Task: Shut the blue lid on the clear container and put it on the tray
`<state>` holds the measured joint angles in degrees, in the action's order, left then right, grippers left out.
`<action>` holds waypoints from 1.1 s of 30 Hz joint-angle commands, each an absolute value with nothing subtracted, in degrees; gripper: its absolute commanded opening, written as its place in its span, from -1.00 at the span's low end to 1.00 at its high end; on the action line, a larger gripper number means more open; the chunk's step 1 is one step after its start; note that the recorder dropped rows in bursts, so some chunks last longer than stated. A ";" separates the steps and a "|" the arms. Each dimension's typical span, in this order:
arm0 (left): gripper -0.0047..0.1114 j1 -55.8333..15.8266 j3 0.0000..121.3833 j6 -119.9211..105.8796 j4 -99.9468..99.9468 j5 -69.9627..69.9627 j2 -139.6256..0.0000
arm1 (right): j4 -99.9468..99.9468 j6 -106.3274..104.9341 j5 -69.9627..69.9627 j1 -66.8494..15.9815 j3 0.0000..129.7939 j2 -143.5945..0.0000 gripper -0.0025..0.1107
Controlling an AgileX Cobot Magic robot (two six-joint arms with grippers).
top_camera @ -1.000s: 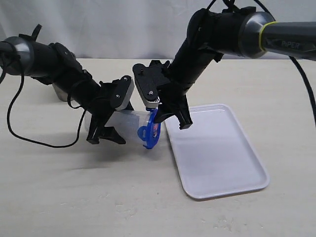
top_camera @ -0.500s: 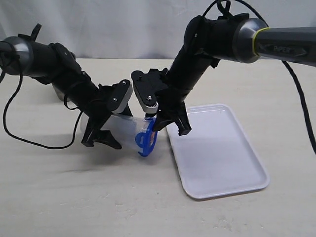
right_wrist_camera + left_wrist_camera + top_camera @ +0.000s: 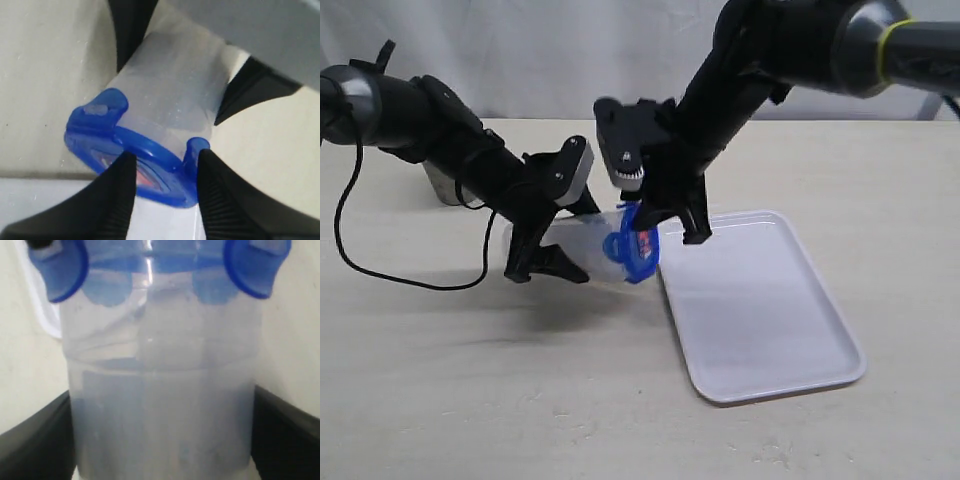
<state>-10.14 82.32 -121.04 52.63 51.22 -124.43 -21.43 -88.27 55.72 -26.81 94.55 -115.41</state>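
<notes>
My tall clear plastic container (image 3: 582, 245) lies on its side in the air, its long axis running left to right and nearly level, with the mouth pointing right toward the tray. I count one container, one lid, one tray, one grey metal cup (image 3: 440, 186) far left behind my arm, and my own two claws.

My left claw (image 3: 545, 262) is clamped on the clear plastic container around its body, a black finger (image 3: 35, 440) pressed to each side wall. The rounded-square blue plastic lid (image 3: 635, 247) stands on edge against the mouth, its face turned right and its snap tabs (image 3: 56, 265) flaring outward over the rim. My right claw (image 3: 665, 232) comes down from the far right and is closed on the blue plastic lid, with ribbed fingers (image 3: 112, 200) on either side of it.

Container and lid hang above the table, just left of the far left corner of the flat white rectangular plastic tray (image 3: 770, 320), not touching it
</notes>
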 commanded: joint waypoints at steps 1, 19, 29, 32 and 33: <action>-0.92 -11.39 83.43 -122.67 63.14 54.92 -123.55 | -29.45 -82.76 53.68 -24.70 94.54 -108.34 -0.29; -0.92 -13.47 84.85 -122.67 98.16 69.96 -123.55 | -40.55 -56.36 56.54 -8.86 88.55 -95.74 -0.89; -0.92 -18.89 84.85 -122.67 98.92 69.96 -124.42 | -51.93 -64.05 53.98 -8.84 74.84 -94.92 -0.89; -0.92 -20.44 84.85 -122.67 98.58 68.08 -125.75 | -51.65 -64.03 53.66 -8.52 74.63 -94.28 -0.89; -0.92 -21.38 84.85 -122.67 98.43 66.04 -126.88 | -51.65 -63.82 52.36 -8.02 74.63 -92.76 -0.89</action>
